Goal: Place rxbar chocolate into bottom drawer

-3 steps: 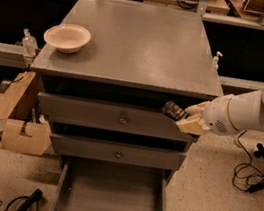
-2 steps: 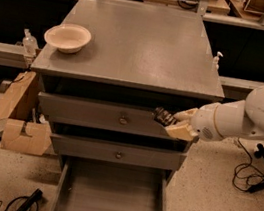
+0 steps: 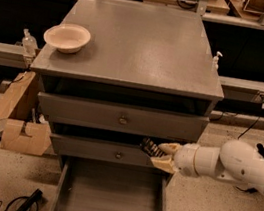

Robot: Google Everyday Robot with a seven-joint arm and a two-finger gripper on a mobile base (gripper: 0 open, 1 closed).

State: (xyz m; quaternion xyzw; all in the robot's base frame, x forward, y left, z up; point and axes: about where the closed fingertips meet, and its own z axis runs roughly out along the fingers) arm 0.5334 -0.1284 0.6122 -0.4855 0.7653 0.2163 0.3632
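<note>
The bottom drawer (image 3: 111, 195) stands pulled open at the foot of the grey cabinet, its plain floor bare. My gripper (image 3: 160, 154) reaches in from the right on a white arm and is shut on the rxbar chocolate (image 3: 151, 147), a small dark bar sticking out to the left of the fingers. The bar hangs in front of the middle drawer (image 3: 98, 150), just above the open drawer's back right corner.
A cream bowl (image 3: 66, 37) sits on the cabinet top (image 3: 142, 48) at the left. The top drawer (image 3: 119, 118) is partly open. Cardboard pieces (image 3: 21, 131) and cables lie on the floor at the left. A bench runs behind the cabinet.
My gripper has come down and to the left with the bar, from level with the top drawer to level with the middle drawer.
</note>
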